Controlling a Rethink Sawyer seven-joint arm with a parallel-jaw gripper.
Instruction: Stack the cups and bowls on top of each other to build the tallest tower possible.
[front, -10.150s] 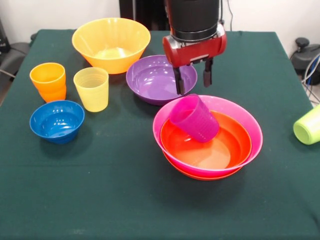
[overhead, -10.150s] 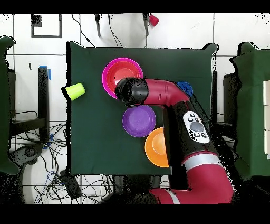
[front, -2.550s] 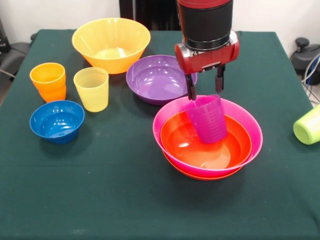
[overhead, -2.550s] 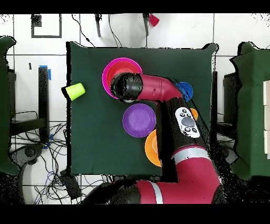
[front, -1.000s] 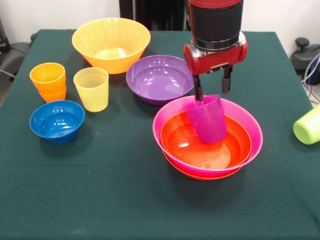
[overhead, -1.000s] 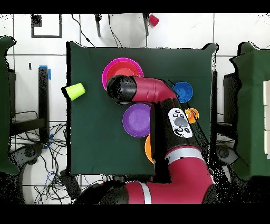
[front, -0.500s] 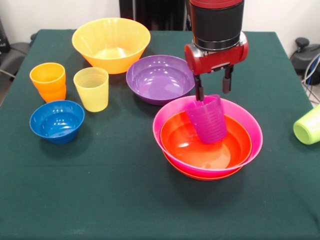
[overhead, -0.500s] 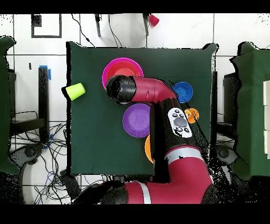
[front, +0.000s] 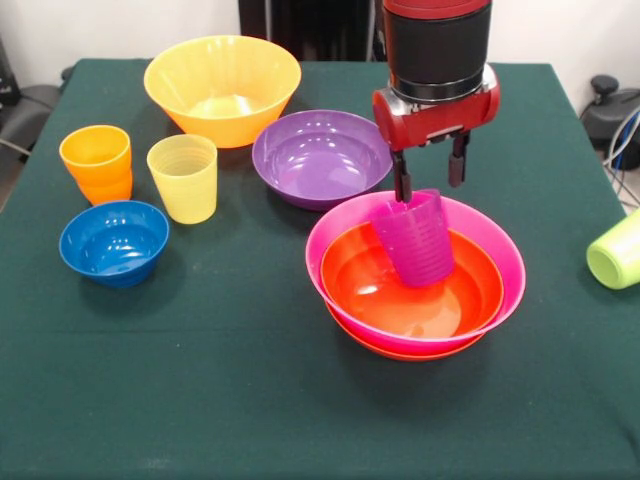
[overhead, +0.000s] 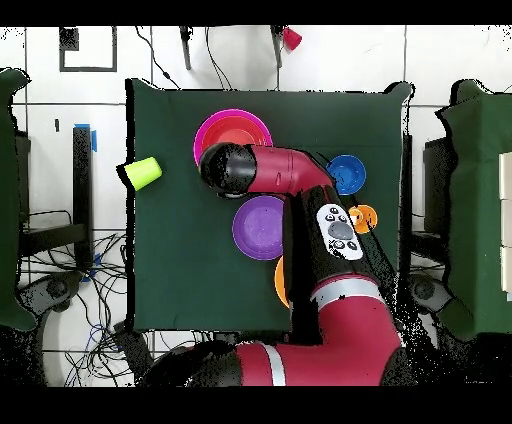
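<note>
Jaws of the red arm hang parted just above the rim of the purple cup, one finger touching or nearly touching its far rim, gripping nothing. That cup stands tilted inside a red-orange bowl, itself nested in the pink bowl over another red-orange bowl, toward the tabletop's right side. Just behind sits the empty purple bowl; the yellow-orange bowl is near the far edge. Orange cup, yellow cup and blue bowl cluster at the left edge; a lime cup lies tipped at the right edge.
</note>
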